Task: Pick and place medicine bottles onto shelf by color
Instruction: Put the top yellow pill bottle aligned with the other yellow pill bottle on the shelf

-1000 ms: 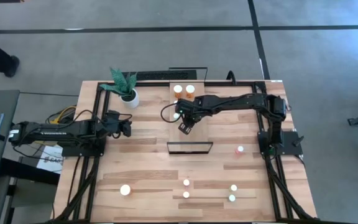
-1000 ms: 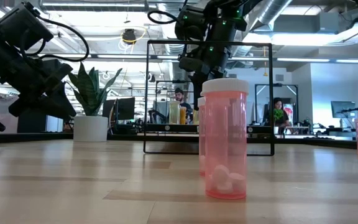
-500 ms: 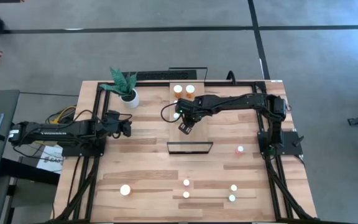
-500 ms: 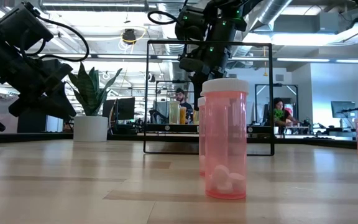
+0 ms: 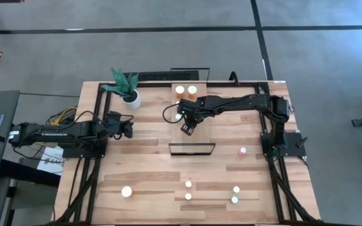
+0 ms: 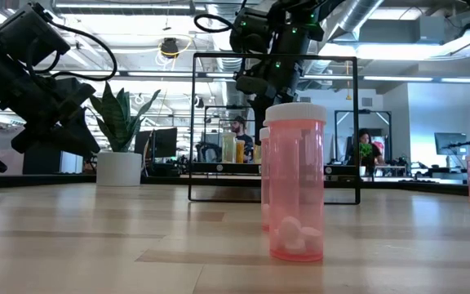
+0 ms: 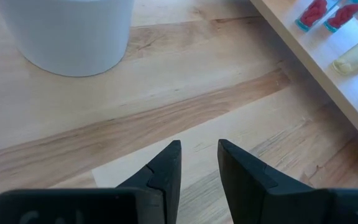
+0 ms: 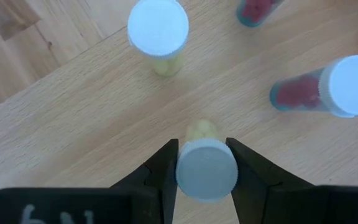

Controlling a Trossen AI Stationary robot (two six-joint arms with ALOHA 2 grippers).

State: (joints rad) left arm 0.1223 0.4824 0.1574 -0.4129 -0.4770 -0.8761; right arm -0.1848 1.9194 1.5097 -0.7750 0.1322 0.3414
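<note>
The right gripper [image 8: 202, 163] has its jaws drawn in on a pale yellow bottle [image 8: 205, 168], one finger on each side of its white cap. Only the right wrist view shows this grip: the bottle stands on the light-wood shelf [image 8: 92, 124], with a second yellow bottle [image 8: 158, 31] standing just ahead of it and a red-filled bottle [image 8: 328, 90] off to one side.

From above, the right gripper [image 5: 186, 127] is over the shelf [image 5: 206, 132], between the bottles at the shelf's far end and its black frame [image 5: 191, 149]; the held bottle cannot be made out there. That view shows the loose bottles on the table: a pink one [image 5: 242, 151] near the right arm's base and several white caps [image 5: 188, 184] along the near edge.

The low view puts a pink bottle [image 6: 294, 181] close to the lens, pills at its bottom.

The left gripper [image 7: 197, 165] waits with its fingers nearly together and nothing between them, beside the white pot [image 7: 70, 31].
</note>
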